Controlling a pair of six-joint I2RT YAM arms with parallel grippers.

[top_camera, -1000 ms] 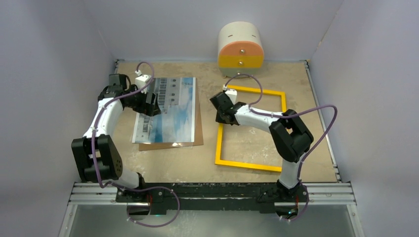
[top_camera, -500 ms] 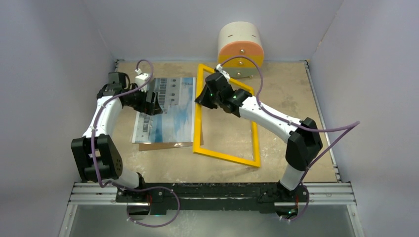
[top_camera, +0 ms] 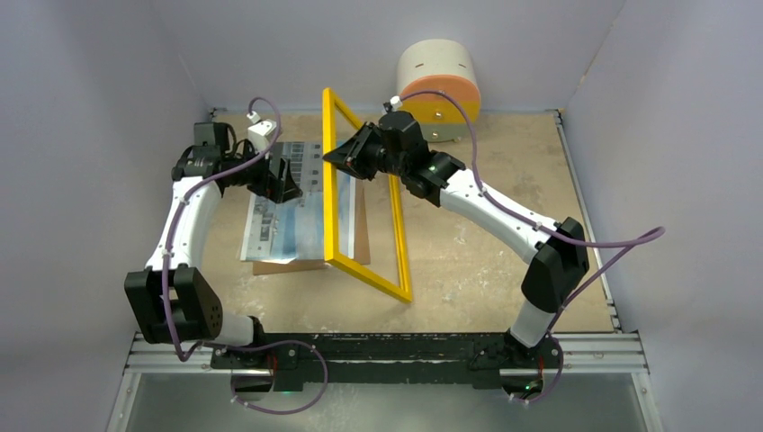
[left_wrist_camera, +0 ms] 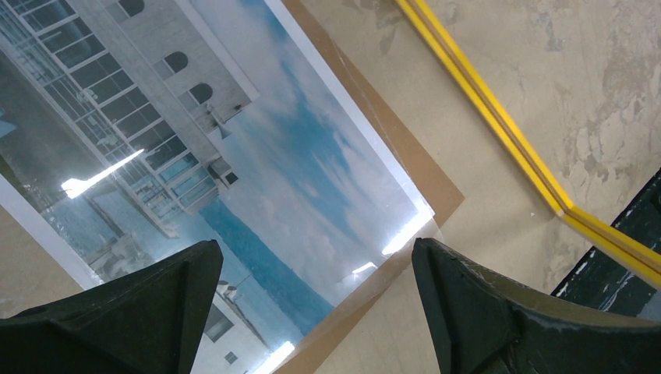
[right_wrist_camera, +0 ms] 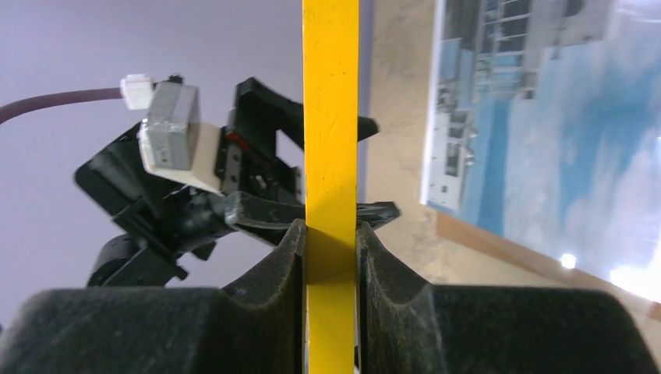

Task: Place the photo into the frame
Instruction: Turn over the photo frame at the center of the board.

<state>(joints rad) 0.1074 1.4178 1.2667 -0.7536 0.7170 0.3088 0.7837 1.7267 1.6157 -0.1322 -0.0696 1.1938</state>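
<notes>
The photo [top_camera: 286, 205], a white building under blue sky, lies face up on a brown backing board [top_camera: 310, 263] at the left. My left gripper [top_camera: 286, 184] hovers open well above the photo's far part; in the left wrist view its fingers [left_wrist_camera: 156, 304] frame the photo [left_wrist_camera: 234, 156] and the board's corner [left_wrist_camera: 425, 175], with nothing between them. The yellow frame [top_camera: 328, 180] stands tilted on edge over the photo's right side, its lower corner near the table. My right gripper [right_wrist_camera: 330, 234] is shut on the frame's yellow bar [right_wrist_camera: 330, 117].
A rounded white, orange and yellow drawer box [top_camera: 438, 85] stands at the back wall. Grey walls close in the table on three sides. A metal rail [top_camera: 387, 346] runs along the near edge, by the arm bases.
The right arm has lifted the frame from flat on the right and swung it left, up on edge beside the photo. The left gripper stayed open over the photo, shifting slightly.
</notes>
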